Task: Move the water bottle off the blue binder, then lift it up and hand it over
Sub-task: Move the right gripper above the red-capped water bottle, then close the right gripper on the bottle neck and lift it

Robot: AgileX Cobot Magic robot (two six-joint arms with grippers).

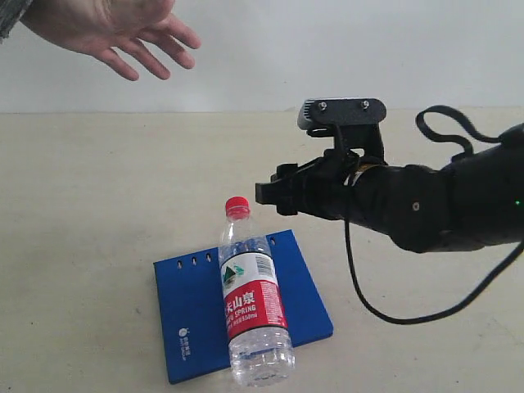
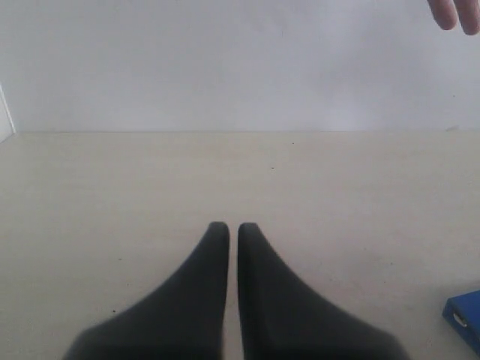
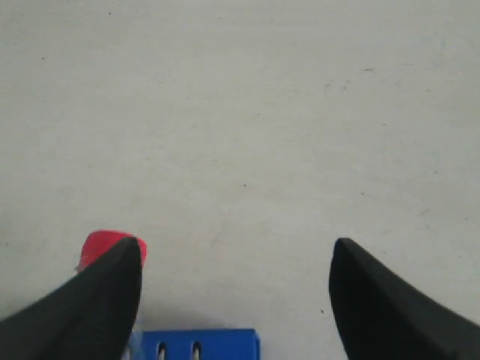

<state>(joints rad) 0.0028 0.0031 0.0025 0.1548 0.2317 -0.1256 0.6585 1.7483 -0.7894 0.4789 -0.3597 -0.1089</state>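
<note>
The water bottle (image 1: 252,304) lies on the blue binder (image 1: 188,315), red cap pointing away, base hanging over the binder's near edge. My right gripper (image 1: 270,193) hovers just right of and above the cap, touching nothing. In the right wrist view the right gripper (image 3: 236,247) is open; the red cap (image 3: 101,241) peeks out beside one finger, and a slotted corner of the binder (image 3: 199,345) lies below. The left gripper (image 2: 233,225) is shut on nothing above bare table, out of the exterior view. A corner of the binder (image 2: 465,319) shows at that view's edge.
A person's open hand (image 1: 123,33) hangs over the far left of the table; its fingertips (image 2: 457,11) show in the left wrist view. A black cable (image 1: 360,286) loops down from the right arm. The beige table (image 1: 98,188) ends at a white wall.
</note>
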